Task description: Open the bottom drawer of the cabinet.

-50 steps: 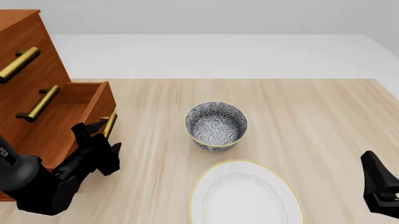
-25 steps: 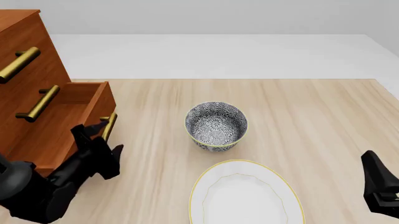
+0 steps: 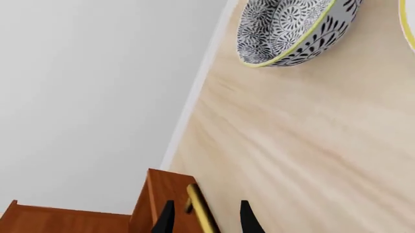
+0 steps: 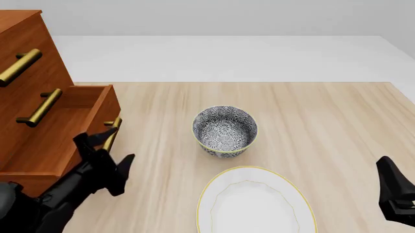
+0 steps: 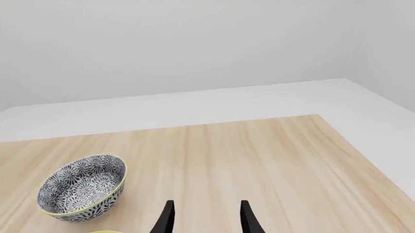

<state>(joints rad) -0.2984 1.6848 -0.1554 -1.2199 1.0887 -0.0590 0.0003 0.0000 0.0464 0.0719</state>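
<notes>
— Since a second ago, what has shifted?

— Mostly the left gripper: it has slid a little toward the right and the near edge, its arm sinking lower in the front view. The bottom drawer stays pulled out of the cabinet at the table's far left, about as far as before. Bowl, plate and right gripper have not moved.

— Is the left gripper clamped on the handle?

— Its fingers stand apart. From the front, the brass handle seems to sit between the fingertips, partly hidden by them. The left wrist camera shows more: the brass bar runs up between the two dark fingers, with a gap on each side, so it brackets the bar without squeezing it.

— And the right side?

— The front view catches only its dark body at the near right edge. The right wrist camera shows the right gripper with its fingers spread, nothing between them, bare tabletop beyond and the patterned bowl off to the left.

— Anything only the front shows?

— The two upper drawers' brass handles, and the drawer's plain wood interior.
</notes>
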